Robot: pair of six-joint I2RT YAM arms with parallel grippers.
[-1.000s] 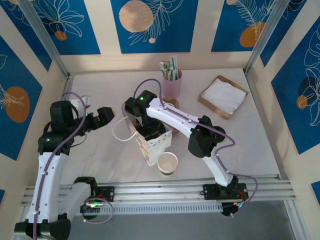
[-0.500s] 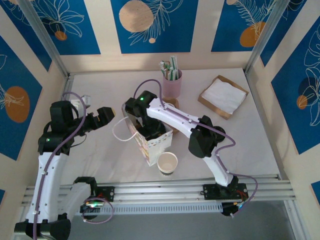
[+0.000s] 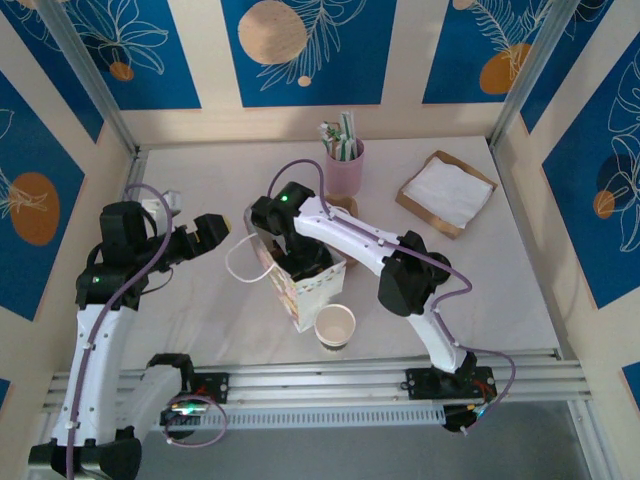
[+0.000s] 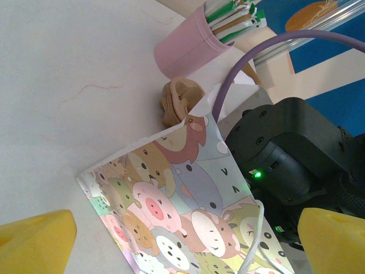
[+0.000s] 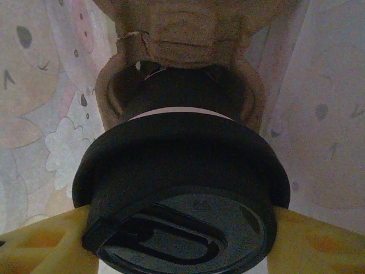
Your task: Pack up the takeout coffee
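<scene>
The takeout coffee [image 5: 182, 188] shows its round black lid close up in the right wrist view, inside the cartoon-printed paper bag [image 3: 305, 282]. My right gripper [image 5: 182, 242] is shut on it, one yellow finger at each side of the lid. Below the lid, the cup reaches down into a ring of the brown pulp carrier [image 5: 182, 31] at the bag's bottom. In the top view the right gripper [image 3: 292, 252] is lowered into the bag's mouth. My left gripper [image 3: 215, 230] hangs open just left of the bag [image 4: 188, 194], its yellow fingertips [image 4: 34, 240] wide apart and touching nothing.
A lidless white paper cup [image 3: 335, 326] stands in front of the bag. Behind it are a pink cup of straws [image 3: 345, 165] and a brown pulp piece [image 4: 179, 100]. A tray of white napkins [image 3: 447, 192] lies at the back right. The bag's white handle [image 3: 240, 262] loops left.
</scene>
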